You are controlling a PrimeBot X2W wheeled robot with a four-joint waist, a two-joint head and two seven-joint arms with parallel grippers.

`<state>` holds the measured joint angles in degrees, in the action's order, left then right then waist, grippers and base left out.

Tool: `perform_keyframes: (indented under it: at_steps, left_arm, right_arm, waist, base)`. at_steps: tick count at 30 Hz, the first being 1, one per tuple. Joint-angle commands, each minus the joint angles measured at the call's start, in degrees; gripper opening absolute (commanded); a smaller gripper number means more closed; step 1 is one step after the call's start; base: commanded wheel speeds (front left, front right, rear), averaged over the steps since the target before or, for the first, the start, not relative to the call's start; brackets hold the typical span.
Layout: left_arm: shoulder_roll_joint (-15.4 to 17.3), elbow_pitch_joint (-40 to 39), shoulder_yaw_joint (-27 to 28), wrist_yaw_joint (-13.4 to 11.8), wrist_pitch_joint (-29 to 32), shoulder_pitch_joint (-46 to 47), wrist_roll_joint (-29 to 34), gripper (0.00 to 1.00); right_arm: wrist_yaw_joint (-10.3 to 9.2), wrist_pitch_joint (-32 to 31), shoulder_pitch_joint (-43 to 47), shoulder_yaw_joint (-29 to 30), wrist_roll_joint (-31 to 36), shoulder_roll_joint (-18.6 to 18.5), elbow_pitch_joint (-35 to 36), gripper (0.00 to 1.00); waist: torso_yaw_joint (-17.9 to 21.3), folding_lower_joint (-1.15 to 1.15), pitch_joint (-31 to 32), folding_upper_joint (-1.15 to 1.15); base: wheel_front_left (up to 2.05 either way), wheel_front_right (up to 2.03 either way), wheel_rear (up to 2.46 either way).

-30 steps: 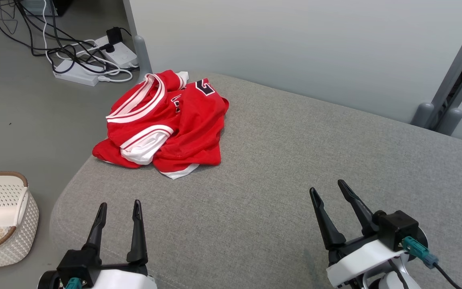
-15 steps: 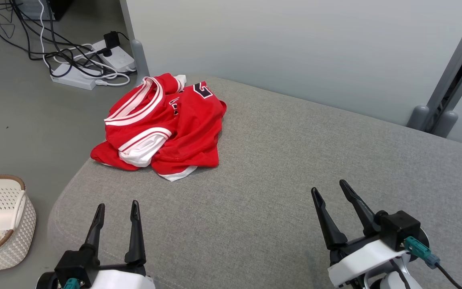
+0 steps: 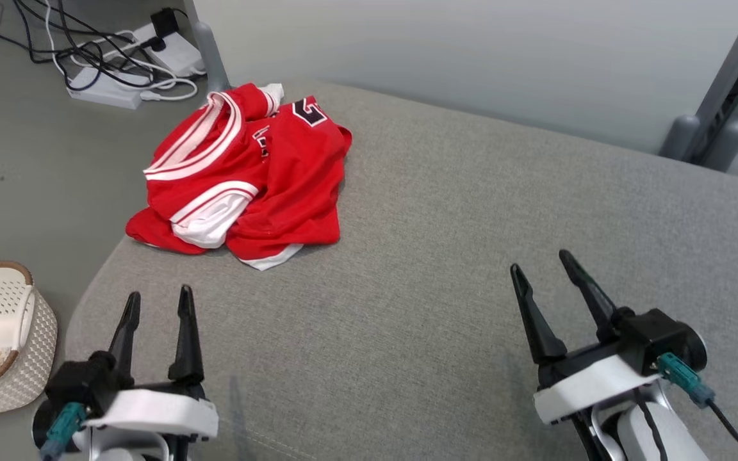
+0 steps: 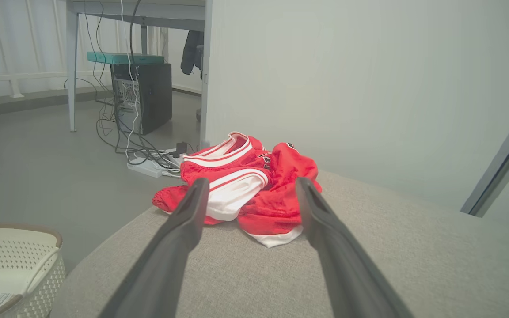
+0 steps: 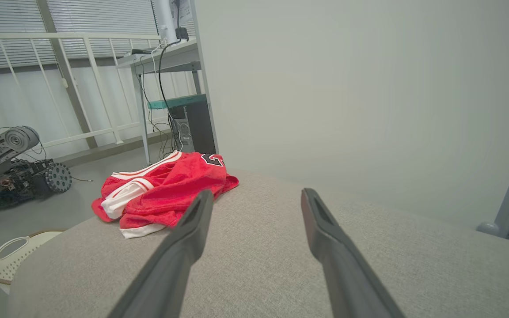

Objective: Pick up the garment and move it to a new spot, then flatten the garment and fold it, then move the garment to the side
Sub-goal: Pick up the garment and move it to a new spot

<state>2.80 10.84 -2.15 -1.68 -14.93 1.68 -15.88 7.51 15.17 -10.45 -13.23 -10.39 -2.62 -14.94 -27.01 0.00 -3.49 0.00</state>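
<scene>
Garment [image 3: 241, 176]: crumpled red jersey at cushion's [image 3: 459, 256] far left corner
Left gripper [image 3: 157, 304]: released, empty
Right gripper [image 3: 545, 269]: released, empty

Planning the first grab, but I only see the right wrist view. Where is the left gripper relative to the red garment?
Observer: The left gripper is open and empty at the cushion's near left corner, short of the garment.
Operator: Anything on the floor behind it?
Observer: A white power strip with tangled cables lies on the floor just past the garment's corner.
</scene>
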Motion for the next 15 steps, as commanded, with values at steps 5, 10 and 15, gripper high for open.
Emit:
perform_keyframes:
  at_steps: [5, 10, 15]
  left_arm:
    - [3.17, 5.53, 1.92, 4.4, 1.41, 11.36, -2.81, 1.0]
    - [7.73, 8.32, 2.41, 6.15, 8.11, 22.06, -4.24, 1.0]
    - [11.7, 11.99, 1.89, 7.29, 14.79, 31.55, -5.23, 1.0]
  right_arm:
    - [-0.04, 0.12, -6.56, -1.18, 5.61, -2.25, 1.29, 1.0]
    - [-0.04, -2.23, -10.74, -0.63, 6.45, -4.84, 5.29, 1.0]
    - [-0.03, -5.38, -11.23, 0.91, 7.5, -6.02, 10.99, 1.0]
  waist:
    - [4.7, 0.0, -10.41, 0.0]
    - [6.73, 0.0, -16.36, 0.0]
    - [8.58, 0.0, -21.13, 0.0]
  base:
    - [0.0, 0.0, 0.0]
    - [0.0, 0.0, 0.0]
    - [0.0, 0.0, 0.0]
